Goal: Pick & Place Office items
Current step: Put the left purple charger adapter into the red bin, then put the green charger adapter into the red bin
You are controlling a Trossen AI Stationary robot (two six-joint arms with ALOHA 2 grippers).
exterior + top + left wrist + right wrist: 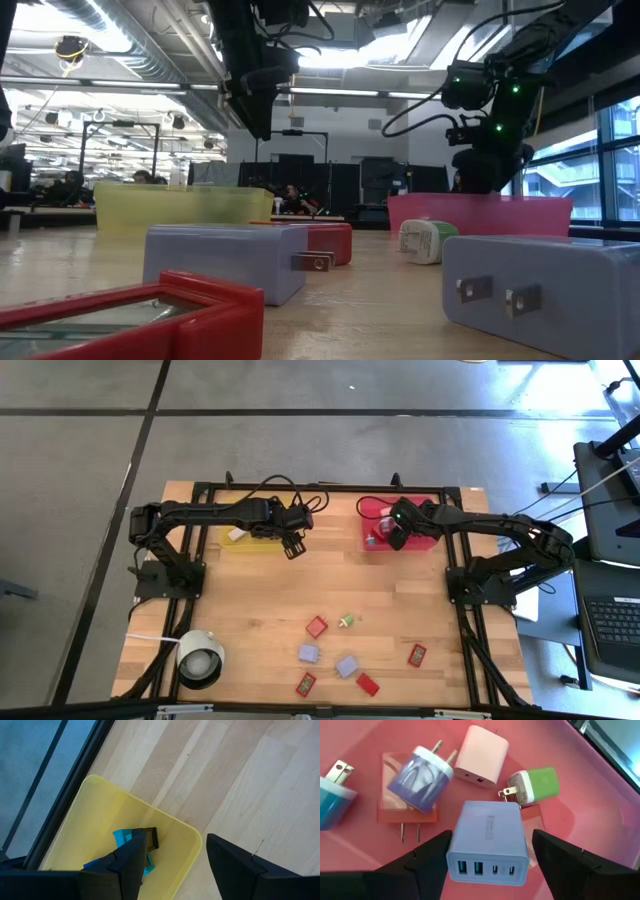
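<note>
**A:** What did we see of the office items?

**B:** They were small plug-in chargers. A lilac charger (488,842) with four ports lay in the red tray (600,795), directly under the right gripper (487,857). Around it we saw a pink charger (482,755), a green one (540,785), a blue-and-white one (420,777) and a teal one (332,802) at the edge, all inside that tray.

**A:** Was the right gripper holding the lilac one?

**B:** No. Its fingers stood wide apart on either side, and we saw no contact.

**A:** And the rest of the items?

**B:** Seven lay loose on the near part of the table (250,600): four red blocks (317,626), two lilac blocks (346,665) and a small green-and-white piece (346,622), well apart from both trays.

**A:** Where was the left gripper?

**B:** The left gripper (294,547) hung over the near right corner of the yellow tray (95,810), fingers spread and holding nothing. Inside that tray we saw a teal item (120,837) touching a dark clip (151,838).

**A:** Anything else on the table?

**B:** A white cylinder (200,658) sat at the near left corner, far from the trays.
</note>
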